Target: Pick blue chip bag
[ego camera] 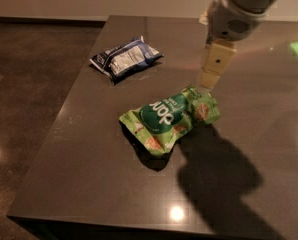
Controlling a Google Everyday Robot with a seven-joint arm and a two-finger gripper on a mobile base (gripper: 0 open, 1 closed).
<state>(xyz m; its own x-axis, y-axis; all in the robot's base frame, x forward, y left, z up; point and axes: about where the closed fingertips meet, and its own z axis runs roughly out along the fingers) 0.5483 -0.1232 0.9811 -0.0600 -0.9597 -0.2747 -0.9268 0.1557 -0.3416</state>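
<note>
The blue chip bag (pixel 125 59) is a small crinkled navy bag with a white printed panel. It lies flat near the far left of the dark table (pixel 89 174). My gripper (pixel 207 80) hangs from the arm at the upper right. It points down just above the right end of the green pouch (pixel 169 118), well to the right of the blue bag and not touching it. It holds nothing that I can see.
The bright green pouch with a dark green circle lies in the middle of the table, between my gripper and the near edge. The table's left edge drops to a brown floor (pixel 24 84). The arm's shadow falls on the table at the lower right.
</note>
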